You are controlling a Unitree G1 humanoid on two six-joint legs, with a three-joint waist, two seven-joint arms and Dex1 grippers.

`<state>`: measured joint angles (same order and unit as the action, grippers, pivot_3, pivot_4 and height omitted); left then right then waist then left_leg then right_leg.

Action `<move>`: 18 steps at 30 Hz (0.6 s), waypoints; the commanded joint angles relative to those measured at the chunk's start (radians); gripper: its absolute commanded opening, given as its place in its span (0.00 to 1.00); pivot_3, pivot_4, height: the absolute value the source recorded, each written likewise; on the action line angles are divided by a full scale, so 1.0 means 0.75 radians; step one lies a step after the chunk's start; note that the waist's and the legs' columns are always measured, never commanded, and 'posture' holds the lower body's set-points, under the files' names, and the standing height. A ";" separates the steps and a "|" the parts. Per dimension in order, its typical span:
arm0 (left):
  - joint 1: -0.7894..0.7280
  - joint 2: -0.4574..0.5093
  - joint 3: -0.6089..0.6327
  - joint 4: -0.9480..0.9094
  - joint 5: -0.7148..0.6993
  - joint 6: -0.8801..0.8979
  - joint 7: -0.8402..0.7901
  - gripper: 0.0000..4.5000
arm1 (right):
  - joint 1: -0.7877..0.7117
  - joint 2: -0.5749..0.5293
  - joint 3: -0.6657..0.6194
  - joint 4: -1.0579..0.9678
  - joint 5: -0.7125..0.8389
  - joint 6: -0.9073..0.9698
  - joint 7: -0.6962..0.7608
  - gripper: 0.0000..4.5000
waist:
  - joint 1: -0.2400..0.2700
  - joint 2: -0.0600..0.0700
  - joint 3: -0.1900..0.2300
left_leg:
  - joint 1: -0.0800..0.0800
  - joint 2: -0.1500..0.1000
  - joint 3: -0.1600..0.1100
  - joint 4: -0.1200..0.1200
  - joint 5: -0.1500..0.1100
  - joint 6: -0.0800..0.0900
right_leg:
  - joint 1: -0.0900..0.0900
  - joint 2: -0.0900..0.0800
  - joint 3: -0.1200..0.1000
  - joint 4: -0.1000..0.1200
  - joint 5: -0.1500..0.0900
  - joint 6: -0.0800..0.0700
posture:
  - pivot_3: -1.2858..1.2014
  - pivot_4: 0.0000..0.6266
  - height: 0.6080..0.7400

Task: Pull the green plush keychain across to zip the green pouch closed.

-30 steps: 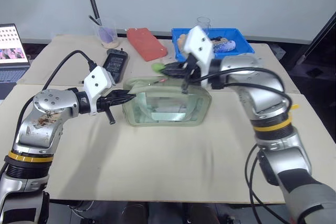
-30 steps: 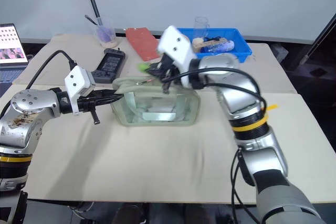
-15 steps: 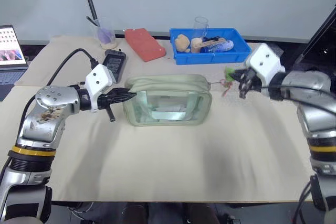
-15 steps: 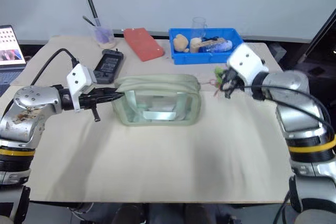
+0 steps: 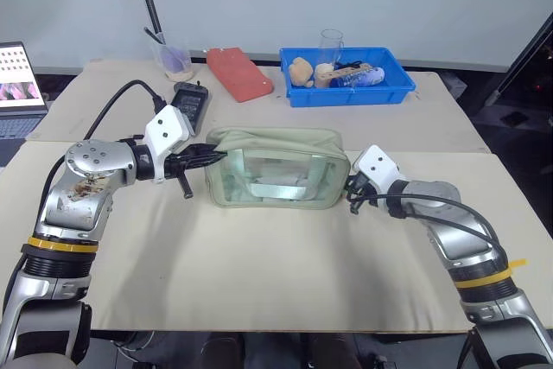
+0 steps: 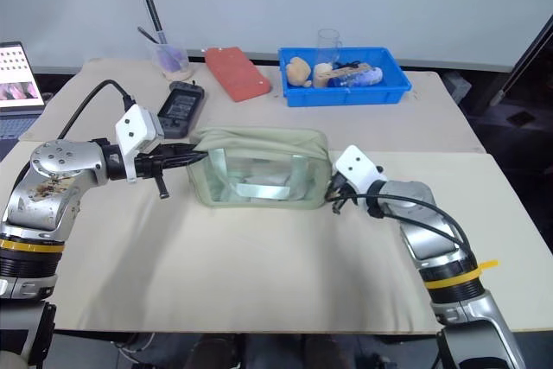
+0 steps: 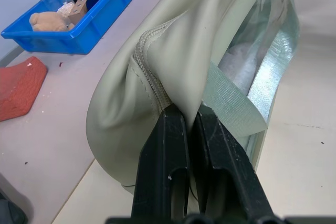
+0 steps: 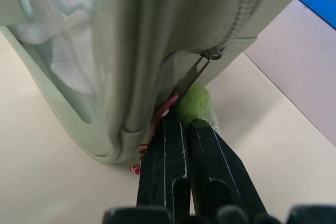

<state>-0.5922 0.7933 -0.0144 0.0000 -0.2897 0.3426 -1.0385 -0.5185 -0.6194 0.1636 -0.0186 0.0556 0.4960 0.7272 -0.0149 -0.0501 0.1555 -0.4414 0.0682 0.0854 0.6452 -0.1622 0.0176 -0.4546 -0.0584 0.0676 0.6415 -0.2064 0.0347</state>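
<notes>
Sage-green fabric marks the green pouch [image 5: 275, 167], which sits on the counter [image 5: 259, 257] with its long axis running left to right across the robot's front, so the zipper along its top runs the same way. The left gripper [image 7: 185, 124] has its jaws pinched together on a fold of the pouch's left end, anchoring it. The right gripper [image 8: 181, 129] sits at the opposite, right end, low beside the pouch, its jaws closed on the green plush keychain [image 8: 192, 104]. The keychain hangs from the metal pull tab at the pouch's right end corner, touching the jaws and just beside the pouch wall. From that pull position, the zipper looks to be at or very near the end of its travel, so I judge the closing nearly done; any further pull would run along the pouch's long axis, away from the left arm, and the right arm is the one placed for it. Counted: one pouch, one keychain, two grippers. Farther back stand one blue bin [image 5: 393, 92], one red block [image 5: 240, 73], one black device [image 5: 190, 101] and two clear cups [image 5: 175, 56].
</notes>
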 commanded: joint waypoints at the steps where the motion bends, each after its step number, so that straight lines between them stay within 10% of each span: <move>1: 0.012 0.015 0.047 -0.005 -0.021 0.005 -0.007 0.09 | -0.084 -0.098 -0.097 0.066 -0.001 -0.089 0.048 0.22 | 0.001 0.000 0.000 | 0.000 0.000 0.000 0.000 0.000 0.000 | 0.000 0.000 0.000 0.000 0.000 0.000 | 0.52 0.24 1.00; 10: -0.024 0.178 0.318 -0.027 -0.325 0.351 -0.098 0.99 | -0.200 -0.419 -0.293 -0.059 0.314 -0.005 0.498 0.91 | -0.008 0.001 0.001 | -0.001 0.001 -0.001 -0.003 -0.001 0.001 | -0.002 0.001 0.000 -0.001 0.000 0.003 | 0.52 0.24 1.00; 18: 0.010 0.350 0.523 -0.052 -0.449 0.551 -0.063 1.00 | -0.326 -0.390 -0.488 -0.360 0.759 0.464 0.414 0.99 | -0.012 0.001 0.002 | 0.000 0.002 -0.001 -0.004 -0.001 0.001 | -0.003 0.001 -0.001 0.001 -0.005 0.001 | 0.52 0.24 1.00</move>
<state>-0.5820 1.0306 0.3297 -0.0137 -0.5974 0.7368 -1.0970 -0.7567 -0.9139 -0.1606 -0.2375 0.5707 0.7889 1.0667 -0.0238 -0.0491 0.1572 -0.4413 0.0697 0.0850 0.6422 -0.1629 0.0178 -0.4565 -0.0580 0.0669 0.6416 -0.2100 0.0353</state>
